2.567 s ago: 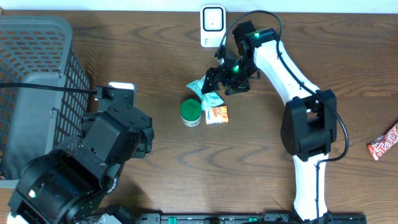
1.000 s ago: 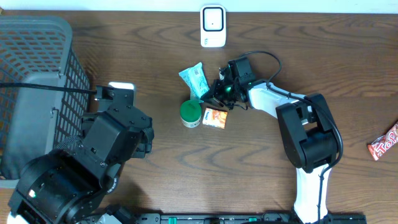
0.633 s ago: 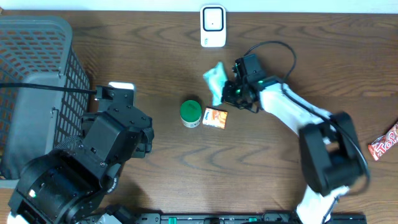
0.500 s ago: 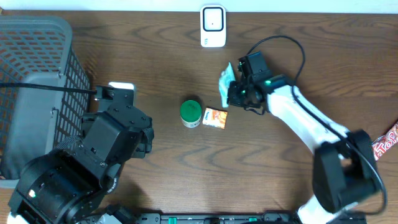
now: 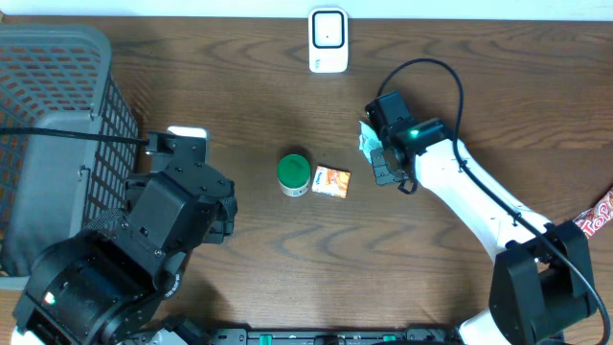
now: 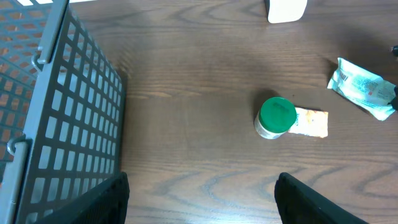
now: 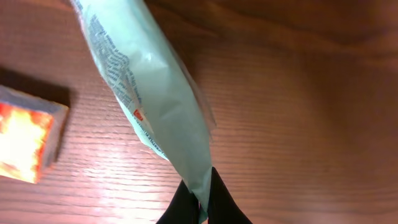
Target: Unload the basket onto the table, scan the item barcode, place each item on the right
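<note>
Overhead, a grey mesh basket (image 5: pixel 57 115) fills the far left of the wooden counter (image 5: pixel 239 86), and the bulky left arm sits just right of it at the near edge. The left wrist view shows the left fingers (image 6: pixel 93 199) spread wide with nothing between them, looking out over the counter and the things on it. Toward the middle stands a green-lidded jar (image 5: pixel 294 173), with a small orange packet (image 5: pixel 332 180) lying touching or just beside its right side. At the far edge, a little right of the jar, stands the white scanner (image 5: pixel 328 40). Right of the orange packet, and nearer than the scanner, the right fingers (image 7: pixel 202 202) are pinched tight on one end of the pale green pouch (image 5: pixel 368 141), whose printed side faces the right wrist camera; the pouch is well apart from the scanner, and whether it touches the counter cannot be told. A red candy bar (image 5: pixel 596 218) lies at the right edge.
</note>
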